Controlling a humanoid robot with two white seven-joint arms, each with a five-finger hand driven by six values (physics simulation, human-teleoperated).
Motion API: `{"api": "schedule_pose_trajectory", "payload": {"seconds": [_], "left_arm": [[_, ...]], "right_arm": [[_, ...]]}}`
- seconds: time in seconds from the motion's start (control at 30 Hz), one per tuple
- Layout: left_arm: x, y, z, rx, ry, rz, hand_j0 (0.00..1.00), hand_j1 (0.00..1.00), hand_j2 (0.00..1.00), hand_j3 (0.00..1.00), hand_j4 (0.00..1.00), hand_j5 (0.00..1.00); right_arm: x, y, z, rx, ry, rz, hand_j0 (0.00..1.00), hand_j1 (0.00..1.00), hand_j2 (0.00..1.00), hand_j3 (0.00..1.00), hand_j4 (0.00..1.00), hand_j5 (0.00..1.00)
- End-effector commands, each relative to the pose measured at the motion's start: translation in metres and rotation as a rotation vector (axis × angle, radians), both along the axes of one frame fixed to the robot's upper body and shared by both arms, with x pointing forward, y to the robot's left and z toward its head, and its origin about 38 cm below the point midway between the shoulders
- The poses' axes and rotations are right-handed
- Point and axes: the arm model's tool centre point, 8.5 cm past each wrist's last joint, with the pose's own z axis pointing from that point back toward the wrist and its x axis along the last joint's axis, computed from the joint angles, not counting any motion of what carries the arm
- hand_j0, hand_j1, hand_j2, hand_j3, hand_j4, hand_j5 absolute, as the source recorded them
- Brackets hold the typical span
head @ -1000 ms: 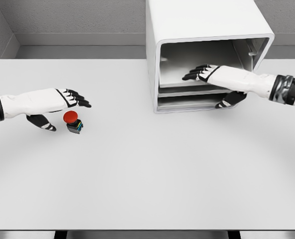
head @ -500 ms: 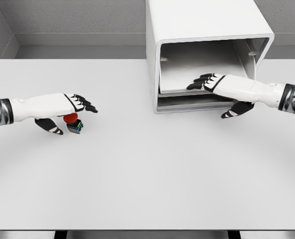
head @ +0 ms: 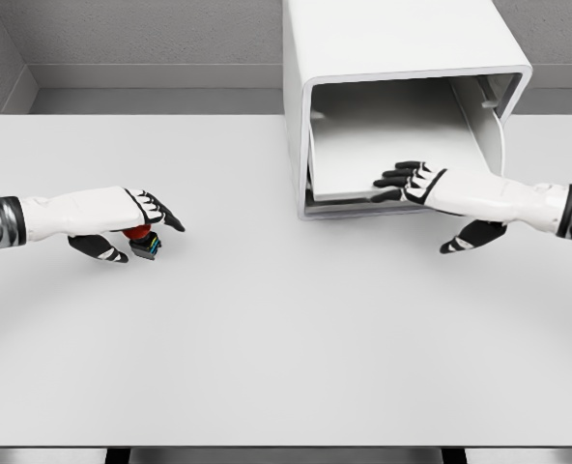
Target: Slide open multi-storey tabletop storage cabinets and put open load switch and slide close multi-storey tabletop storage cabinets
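Load switch point(head: 144, 243) sits at left-centre of frame on the white surface point(head: 267, 329), well apart from the cabinet point(head: 392, 58) at upper right. Left hand point(head: 122, 217) is over it w/ fingers point(head: 165, 215) curled down around the red button top and thumb below; looks closing on it, but can't tell if contact is firm yet.

Right hand point(head: 431, 188) at right-centre rests on the upper drawer point(head: 392, 145), fingers together and flat on its front edge, thumb hanging below, holding nothing.

Handling, as judged: switch is small, rigid, light, prob. plastic. Domed red cap is smooth and may slip; better to pinch the squarer dark body under it. Drawer is stiff and should slide w/ a flat pull.
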Motion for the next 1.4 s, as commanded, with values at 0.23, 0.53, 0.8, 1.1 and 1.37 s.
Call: {"api": "schedule_pose_trajectory", "payload": {"seconds": [0.23,0.53,0.8,1.1,1.37], "left_arm": [[0.0,0.002,0.002,-0.001,-0.001,0.005,0.73,0.73,0.73,0.73,0.73,0.73],[0.001,0.001,0.002,-0.001,-0.001,0.006,0.64,0.64,0.64,0.64,0.64,0.64],[-0.001,0.0,-0.004,0.006,0.014,0.0,0.64,0.64,0.64,0.64,0.64,0.64],[-0.002,0.002,-0.005,0.011,0.017,0.002,0.57,0.57,0.57,0.57,0.57,0.57],[0.0,0.004,-0.005,0.023,0.014,0.004,0.4,0.4,0.4,0.4,0.4,0.4]], "right_arm": [[-0.01,-0.009,0.01,-0.001,0.006,0.0,1.0,1.0,1.0,1.0,1.0,1.0],[-0.022,-0.01,0.02,-0.009,0.004,0.021,1.0,1.0,1.0,1.0,1.0,1.0],[-0.031,-0.027,0.019,-0.018,0.037,-0.011,1.0,1.0,1.0,1.0,1.0,1.0],[-0.04,-0.031,0.021,0.001,0.064,-0.015,1.0,1.0,1.0,1.0,1.0,1.0],[-0.045,-0.038,0.021,0.005,0.091,-0.033,1.0,1.0,1.0,1.0,1.0,1.0]]}}
